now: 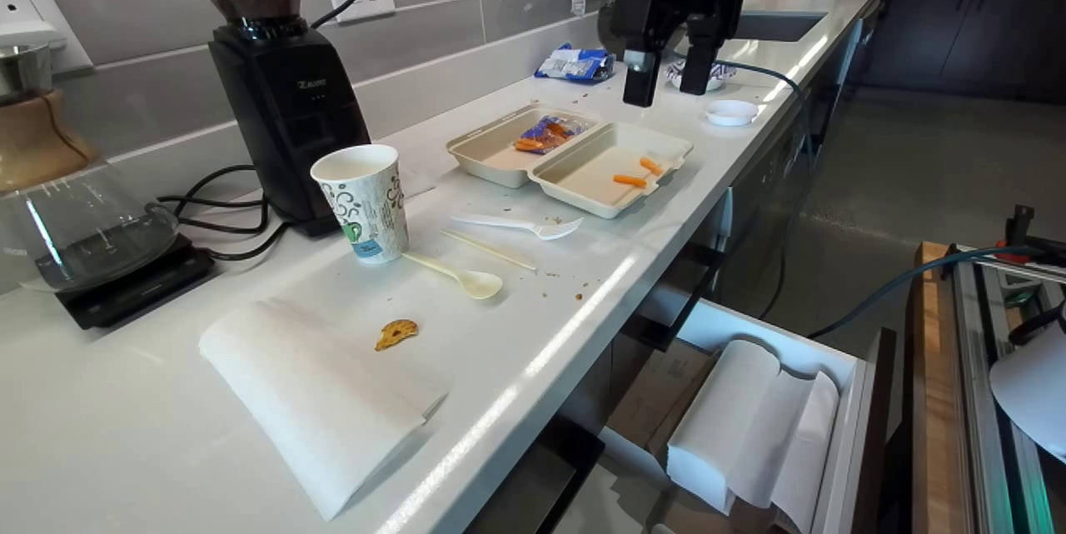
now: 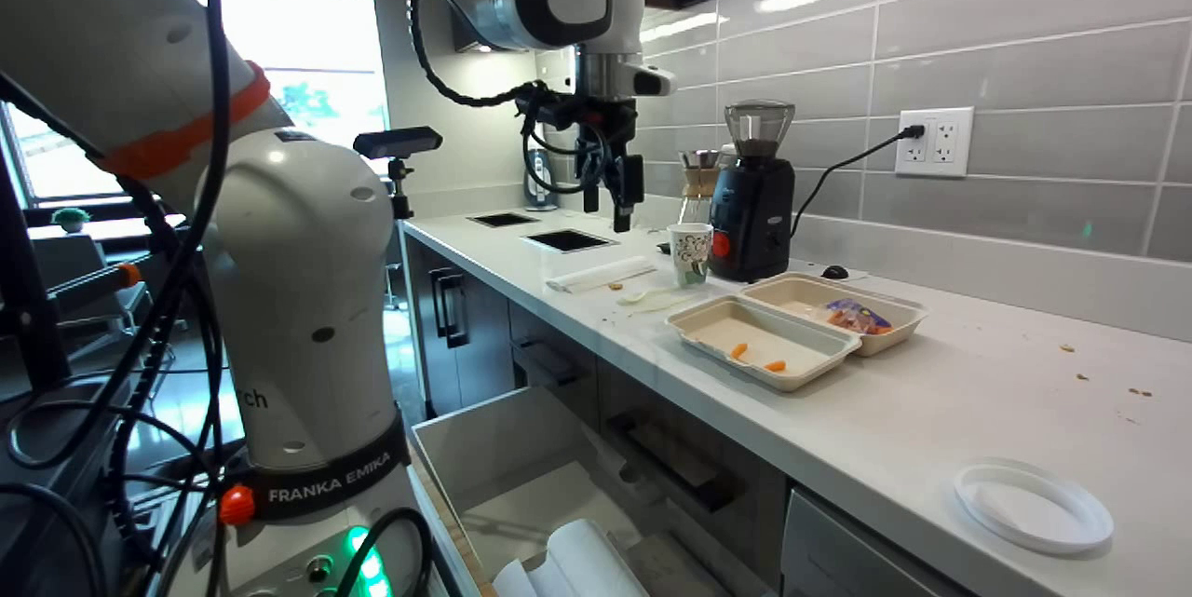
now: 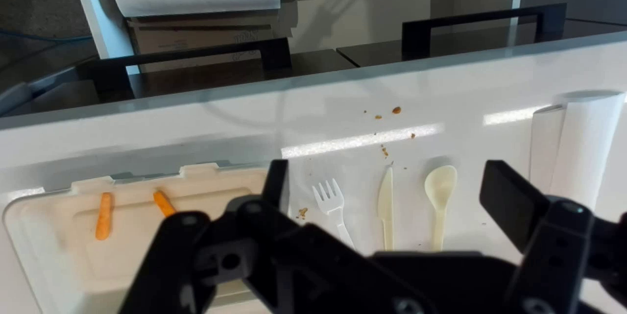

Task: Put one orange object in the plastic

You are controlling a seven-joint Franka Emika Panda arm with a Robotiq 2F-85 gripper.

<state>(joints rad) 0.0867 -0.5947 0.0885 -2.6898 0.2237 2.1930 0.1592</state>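
While the tool (image 3: 389, 186) hangs above the counter (image 3: 465, 98), its jaws wide apart and gripping nothing, two orange sticks (image 3: 104, 216) lie to its left in the wrist view, in one half of the two-part tray (image 3: 117, 265). The nearer stick (image 3: 163, 203) slants, its lower end hidden behind the tool; the farther one runs nearly up and down that view, so, once lowered there, the jaws should pinch across its width.

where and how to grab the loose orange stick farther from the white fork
Probably from above, the hand pinching the orange stick mid-length across its narrow width: it is slim, lies in a shallow open container, and nothing crowds its long sides.
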